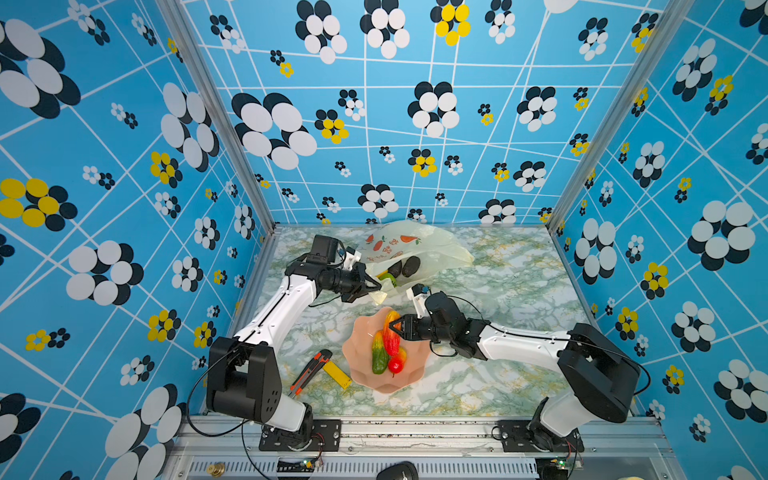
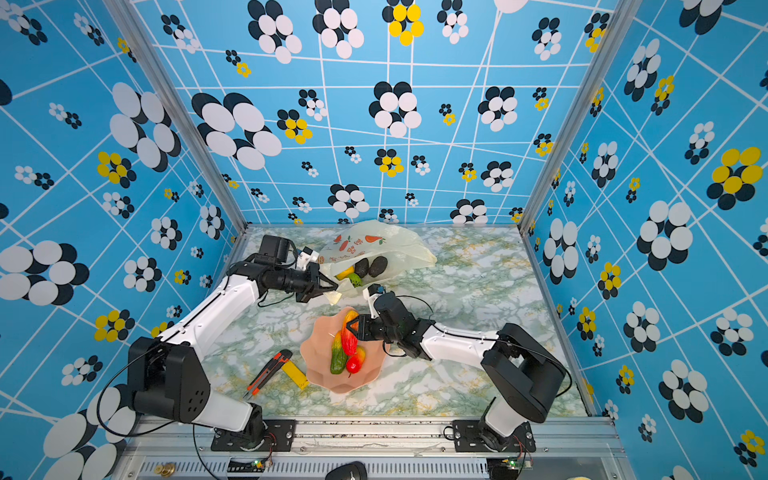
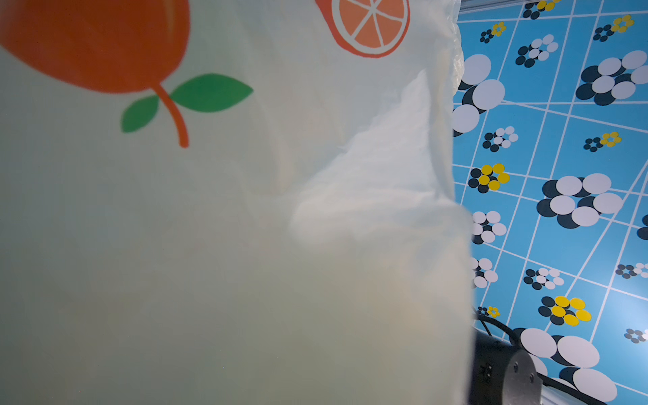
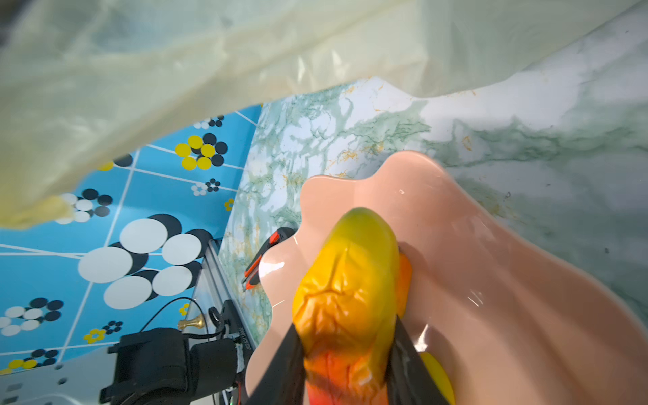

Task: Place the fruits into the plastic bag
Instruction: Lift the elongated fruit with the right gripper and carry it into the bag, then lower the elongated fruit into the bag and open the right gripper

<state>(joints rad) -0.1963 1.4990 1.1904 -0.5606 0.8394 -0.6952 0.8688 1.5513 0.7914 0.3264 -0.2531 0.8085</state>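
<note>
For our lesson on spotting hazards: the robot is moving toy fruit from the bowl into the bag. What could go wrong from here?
1. The right gripper clamps the long orange fruit, glossy and tapered; it may slip out on lifting.
2. The left gripper holds only an edge of the thin bag; that could pull free and the mouth sag shut.
3. Lifting may knock the green fruit lying beside it in the bowl.

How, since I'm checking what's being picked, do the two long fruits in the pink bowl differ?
The orange-red piece is red fading to yellow; the green-orange piece is mostly green. The orange-red piece sits between the right gripper's fingers; the green-orange piece lies free. Both are elongated, in the pink bowl.
</note>
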